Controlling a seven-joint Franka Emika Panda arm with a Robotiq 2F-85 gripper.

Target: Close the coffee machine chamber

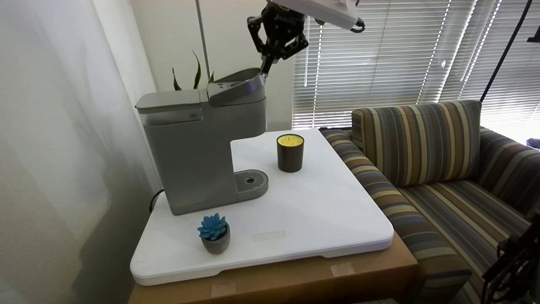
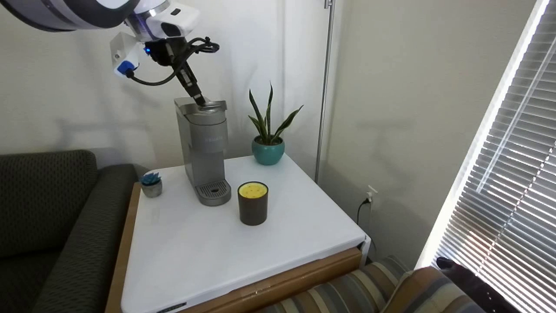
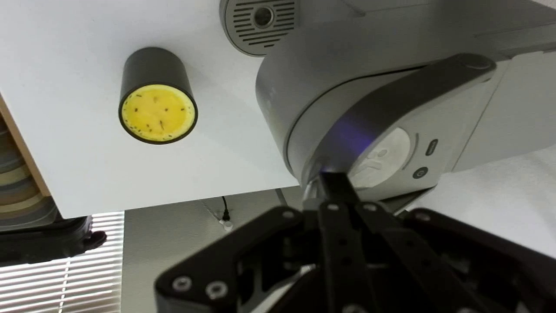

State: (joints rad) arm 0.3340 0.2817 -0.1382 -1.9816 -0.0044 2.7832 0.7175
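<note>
Smooth white tabletop (image 1: 320, 219) under a boxy, dull grey coffee machine (image 1: 194, 156). On top, a curved grey chamber lid (image 1: 237, 93). At its front edge, a black gripper (image 1: 264, 71), fingers (image 2: 195, 92) pressed together. In an exterior view, a whole round teal pot (image 2: 268, 153). In the wrist view, dark buttons (image 3: 431, 147), blurry fingertips (image 3: 336, 184).

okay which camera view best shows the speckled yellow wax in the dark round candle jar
The wrist view: there the speckled yellow wax appears largest and roundest, unblocked, its speckling clearest. Both exterior views also show it in the dark round candle jar, but smaller and more slanted.
</note>
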